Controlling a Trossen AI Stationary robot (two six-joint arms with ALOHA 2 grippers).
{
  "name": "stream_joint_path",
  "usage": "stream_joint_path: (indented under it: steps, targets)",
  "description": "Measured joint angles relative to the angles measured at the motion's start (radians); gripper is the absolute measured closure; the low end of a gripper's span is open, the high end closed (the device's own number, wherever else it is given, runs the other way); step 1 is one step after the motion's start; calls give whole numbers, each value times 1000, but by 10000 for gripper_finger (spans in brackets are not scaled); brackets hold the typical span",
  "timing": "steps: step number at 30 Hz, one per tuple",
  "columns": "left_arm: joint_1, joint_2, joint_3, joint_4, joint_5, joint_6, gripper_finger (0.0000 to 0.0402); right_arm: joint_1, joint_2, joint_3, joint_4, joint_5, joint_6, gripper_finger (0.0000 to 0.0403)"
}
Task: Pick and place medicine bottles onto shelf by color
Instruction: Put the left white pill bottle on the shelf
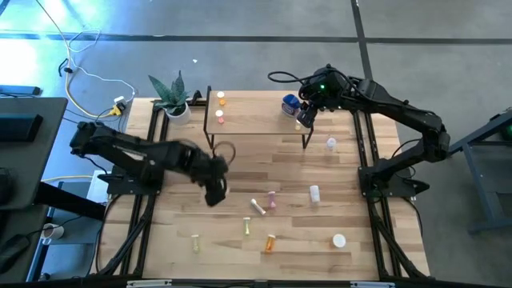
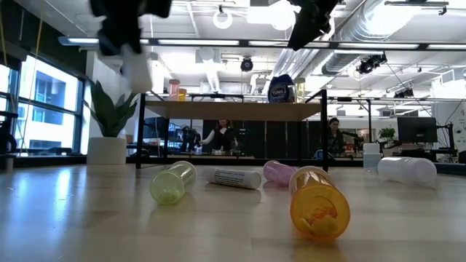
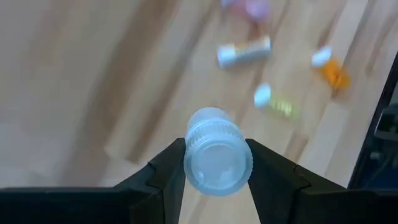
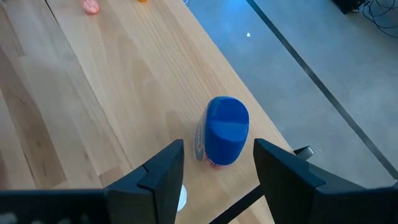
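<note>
Its wrist view shows the left gripper clamped on a white bottle, raised above the near-left table; far right, the right gripper hangs jaws apart over the shelf's blue bottle

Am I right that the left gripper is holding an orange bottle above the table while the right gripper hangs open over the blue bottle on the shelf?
Not quite: the left gripper holds a white bottle, as the left wrist view shows. The right gripper does hang open over the blue bottle on the shelf.

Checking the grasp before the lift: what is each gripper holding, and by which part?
The left gripper clamps a white bottle by its sides. The right gripper holds nothing, open above the blue bottle.
</note>
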Motion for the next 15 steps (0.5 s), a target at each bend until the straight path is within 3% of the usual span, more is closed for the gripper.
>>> stream_joint_path:
  steps: [8,15]
  targets:
    - [253,-5,194,-64,-15,345,264,0,0,0,0,0,31,217]
    - [510,-3,338,-70,-28,634,261,0,0,0,-4,0,182,217]
